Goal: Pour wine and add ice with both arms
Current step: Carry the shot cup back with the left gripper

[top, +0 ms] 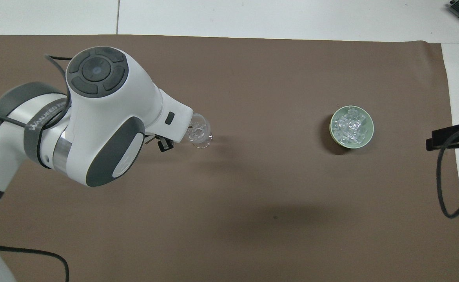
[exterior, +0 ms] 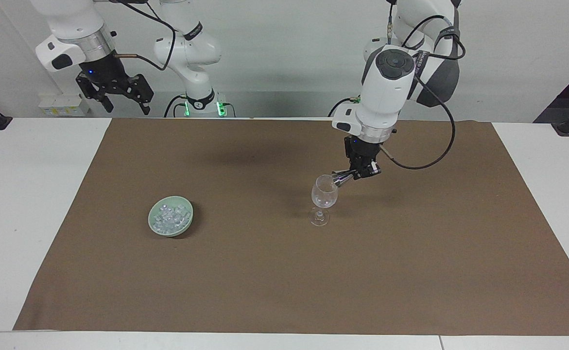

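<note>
A clear stemmed wine glass (exterior: 324, 195) stands on the brown mat, and also shows in the overhead view (top: 200, 135). My left gripper (exterior: 362, 171) is shut on a small metal measuring cup (exterior: 341, 179), which is tilted with its mouth at the glass rim. In the overhead view the left arm hides most of that gripper (top: 166, 144). The ice (exterior: 170, 217) fills a pale green bowl (exterior: 188, 224) toward the right arm's end, and shows in the overhead view (top: 351, 127). My right gripper (exterior: 121, 99) is open and waits raised over the table's edge.
A brown mat (exterior: 284, 282) covers most of the white table (exterior: 26, 204). The right gripper's tip (top: 449, 138) and its cable show at the edge of the overhead view, beside the bowl (top: 332, 131).
</note>
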Controlling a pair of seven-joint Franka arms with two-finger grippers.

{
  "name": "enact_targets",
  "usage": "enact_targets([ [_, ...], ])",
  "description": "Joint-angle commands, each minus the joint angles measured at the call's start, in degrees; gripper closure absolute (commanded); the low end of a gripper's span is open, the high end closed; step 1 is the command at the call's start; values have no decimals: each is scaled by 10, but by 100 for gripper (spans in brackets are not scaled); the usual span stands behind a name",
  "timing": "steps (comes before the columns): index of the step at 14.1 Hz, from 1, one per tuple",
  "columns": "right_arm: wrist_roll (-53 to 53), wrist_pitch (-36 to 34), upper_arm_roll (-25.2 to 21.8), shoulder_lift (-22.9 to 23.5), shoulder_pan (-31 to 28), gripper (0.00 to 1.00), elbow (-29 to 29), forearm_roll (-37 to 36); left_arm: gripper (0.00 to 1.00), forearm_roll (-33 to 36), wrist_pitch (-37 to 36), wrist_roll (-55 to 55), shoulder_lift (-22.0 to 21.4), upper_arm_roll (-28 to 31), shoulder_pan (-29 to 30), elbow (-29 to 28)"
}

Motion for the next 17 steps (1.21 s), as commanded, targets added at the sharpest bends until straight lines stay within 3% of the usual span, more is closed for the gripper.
enact_targets([
  [1, -8, 8, 5, -9, -9, 0, -8, 15, 100, -26, -29, 51, 0, 2, 40, 32],
  [6, -8, 8, 5, -9, -9, 0, -8, 15, 100, -151, -27, 202, 6, 1, 145, 25],
  [10, -8, 8, 5, -9, -9, 0, -8, 15, 100, -263, -38, 384, 12, 0, 246, 1],
  [13, -8, 8, 5, -9, -9, 0, -8, 15, 100, -360, -91, 533, 46, 0, 333, -1],
  [17, -8, 8, 5, -9, -9, 0, -8, 15, 100, -494, -157, 655, 118, 0, 433, -17],
])
